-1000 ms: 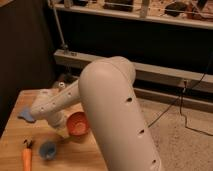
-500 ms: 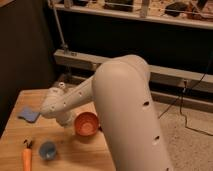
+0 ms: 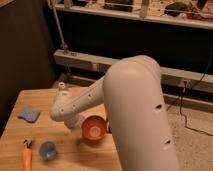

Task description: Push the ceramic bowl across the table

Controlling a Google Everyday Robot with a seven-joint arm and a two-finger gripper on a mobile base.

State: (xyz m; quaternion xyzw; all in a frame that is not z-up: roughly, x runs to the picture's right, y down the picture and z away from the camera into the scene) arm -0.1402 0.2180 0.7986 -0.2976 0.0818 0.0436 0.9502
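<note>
The ceramic bowl (image 3: 94,128) is glossy orange-red and stands upright on the light wooden table (image 3: 20,137), near its right side. My white arm sweeps in from the right and covers much of the view. Its lower end with the gripper (image 3: 76,120) sits low over the table, right against the bowl's left side. The arm leaves the bowl's right rim in view.
A small blue cup (image 3: 47,149) stands front left of the bowl, with an orange carrot (image 3: 26,158) near the front left edge. A blue sponge (image 3: 29,115) lies at the left. Behind the table are a dark wall and metal shelving; a cable runs across the floor at right.
The bowl has slid to the right across the table, with the arm's lower end following against its left side. The cup, carrot and sponge have stayed put.
</note>
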